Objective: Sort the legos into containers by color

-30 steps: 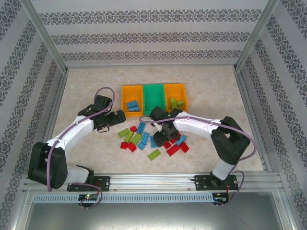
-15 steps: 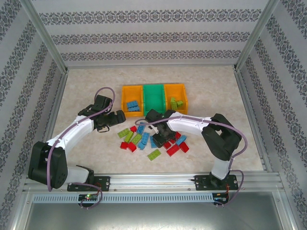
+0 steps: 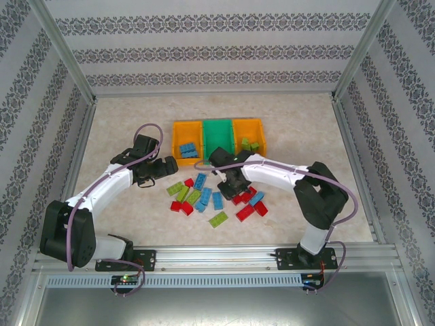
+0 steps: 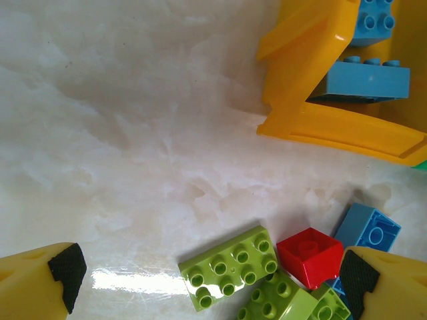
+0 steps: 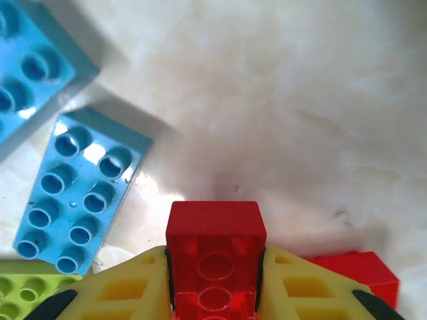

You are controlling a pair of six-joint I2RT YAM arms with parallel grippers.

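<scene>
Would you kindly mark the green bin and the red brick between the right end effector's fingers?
green bin (image 3: pixel 217 136), top view, bare floor.
red brick (image 5: pixel 215 220), right wrist view, plain face.

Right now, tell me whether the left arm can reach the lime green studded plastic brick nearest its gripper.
Probably yes: the left gripper is open close by the lime green brick, whose studded top is uncovered, though a red plastic brick crowds one end.

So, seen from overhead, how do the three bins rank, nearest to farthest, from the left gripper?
1. left orange bin, just beyond the left gripper.
2. green bin, in the middle of the row.
3. right orange bin, at the row's right end.
</scene>
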